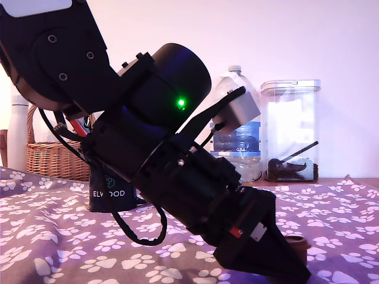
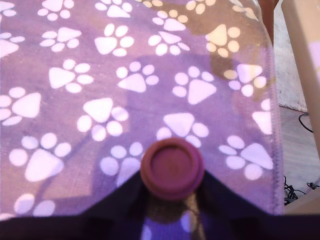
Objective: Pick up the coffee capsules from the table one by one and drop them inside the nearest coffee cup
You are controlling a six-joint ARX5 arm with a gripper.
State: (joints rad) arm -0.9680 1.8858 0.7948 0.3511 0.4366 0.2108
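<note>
Gripper (image 2: 172, 200) jaws clamped on capsule (image 2: 172, 169) near cloth-covered table's (image 2: 270, 125) edge.

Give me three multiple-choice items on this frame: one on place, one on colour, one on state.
1. Where is the coffee capsule?
A. between the gripper fingertips
B. inside the coffee cup
C. in the wicker basket

2. What colour is the table cloth?
A. green
B. purple with white paw prints
C. plain white

3. How does the capsule sit?
A. crushed flat
B. floating in liquid
C. low on the cloth, round face toward the wrist camera

Answers: 1 A, dark fingers flank it; 2 B, both views show it; 3 C, the wrist view shows it.
</note>
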